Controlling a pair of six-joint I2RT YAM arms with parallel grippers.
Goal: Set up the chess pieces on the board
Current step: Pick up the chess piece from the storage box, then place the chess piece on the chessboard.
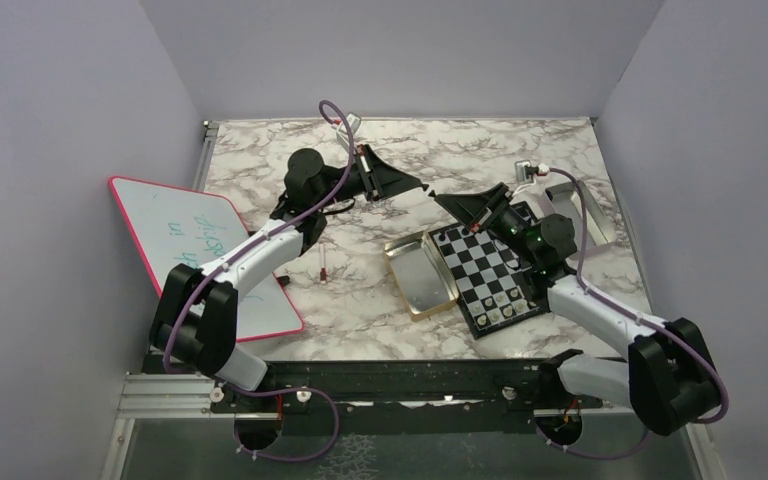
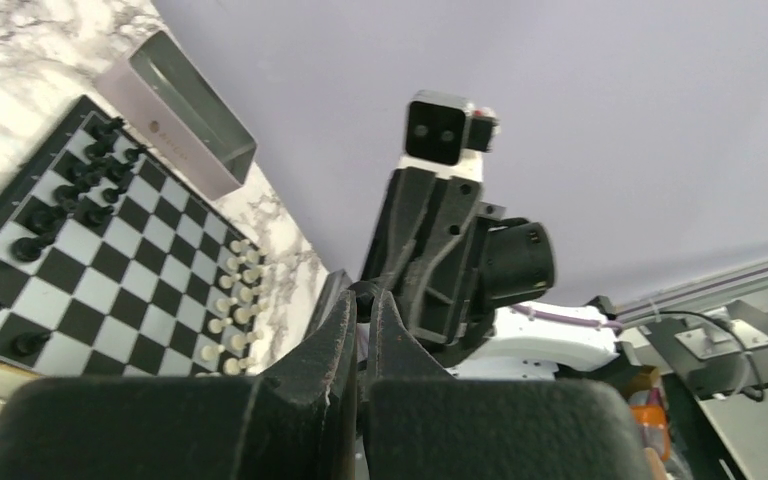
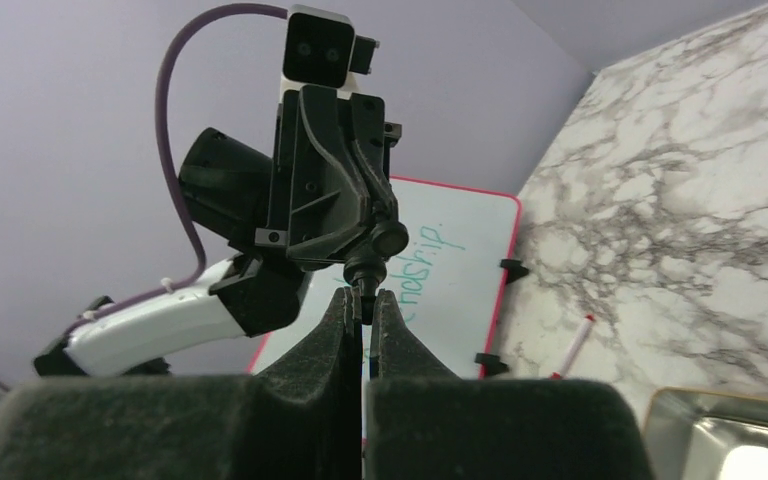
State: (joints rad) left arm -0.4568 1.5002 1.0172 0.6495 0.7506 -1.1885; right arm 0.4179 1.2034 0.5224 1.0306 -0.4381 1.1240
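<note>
Whiteboard (image 3: 457,243) is carrying teal handwriting; only the ending "ship." is legible. Board (image 1: 480,265) is lying flat at 3 o'clock of table centre, turned askew. Chess pieces (image 2: 228,305) are standing in rows at its 12 and 6 o'clock ends. Gold tin (image 1: 415,275) is lying just beside its 9 o'clock edge. Left gripper (image 1: 422,187) and right gripper (image 1: 442,199) are both pressed closed, with tips nearly meeting.

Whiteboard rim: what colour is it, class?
Pink-red; the whiteboard shows best in the top external view.
</note>
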